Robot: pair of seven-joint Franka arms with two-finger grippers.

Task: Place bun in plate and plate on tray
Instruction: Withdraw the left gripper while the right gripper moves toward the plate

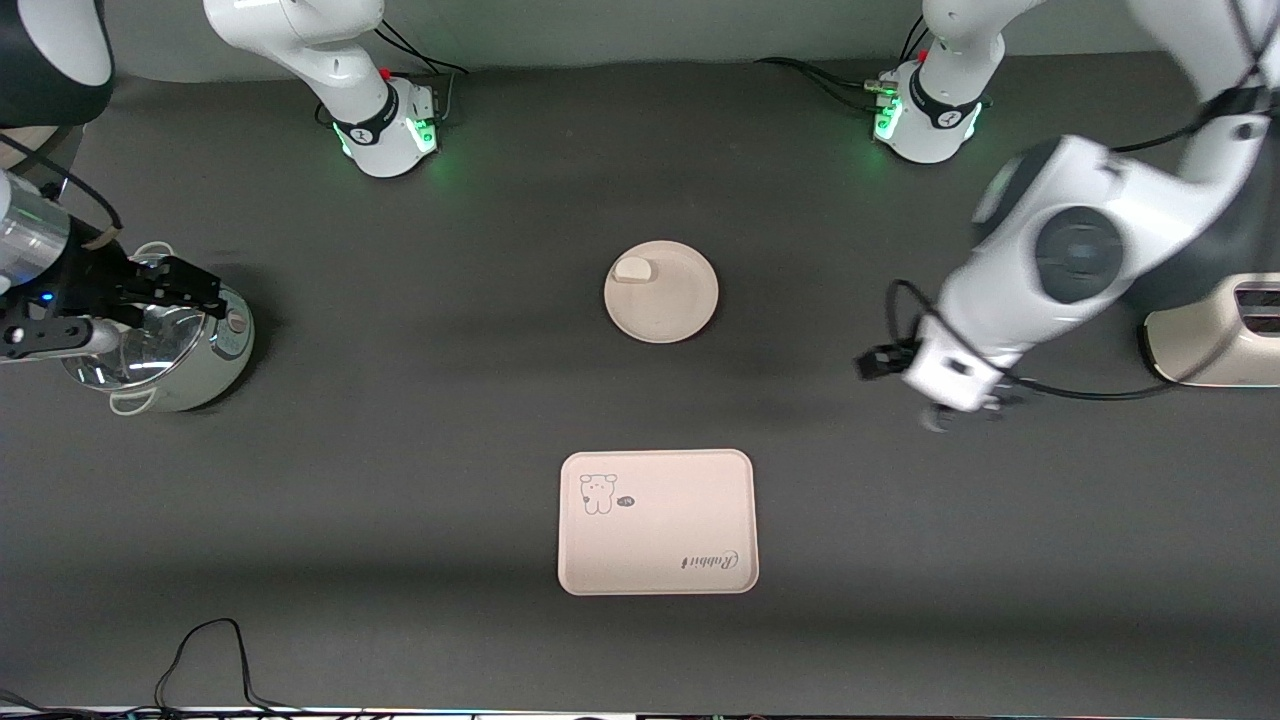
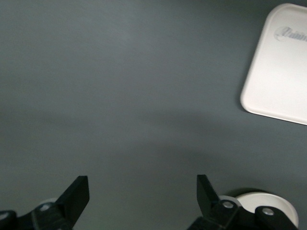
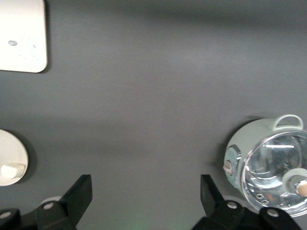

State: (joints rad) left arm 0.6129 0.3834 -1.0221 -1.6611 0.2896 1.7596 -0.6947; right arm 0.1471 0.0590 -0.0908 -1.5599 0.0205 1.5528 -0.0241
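The bun [image 1: 632, 269] lies on the plate [image 1: 675, 310], farther from the camera than the tray [image 1: 660, 545], while the left gripper [image 2: 143, 196] and right gripper [image 3: 146, 196] hang released over bare table.

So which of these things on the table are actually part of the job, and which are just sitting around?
Part of the job:
- bun, already lying on the plate
- plate, mid-table, not yet on the tray
- tray, nearer the front camera than the plate

Just lying about:
- pot with a glass lid, at the right arm's end
- toaster, at the left arm's end
- cable at the table's front edge
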